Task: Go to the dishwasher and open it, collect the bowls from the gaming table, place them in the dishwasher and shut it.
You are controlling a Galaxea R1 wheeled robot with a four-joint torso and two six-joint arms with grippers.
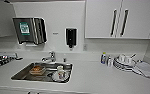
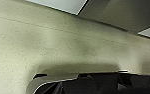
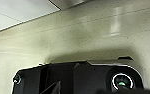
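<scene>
I face a white kitchen counter (image 1: 96, 77) with a steel sink (image 1: 19, 75) set into it. The dishwasher, the bowls and the gaming table are out of view. In the sink lie a brownish container (image 1: 37, 70) and a white cup (image 1: 61, 71) on a plate. Both wrist views look down on speckled pale floor (image 2: 53, 37) (image 3: 91, 32) with the robot's dark body (image 2: 103, 83) (image 3: 73, 77) below it.
A tap (image 1: 51, 57) stands behind the sink. A paper towel dispenser (image 1: 28, 30) and a black soap dispenser (image 1: 71, 37) hang on the wall. White cupboards with black handles (image 1: 113, 22) hang at upper right. Stacked plates with cups (image 1: 123, 63), a bottle (image 1: 103, 58) and a cloth (image 1: 147, 70) sit at right.
</scene>
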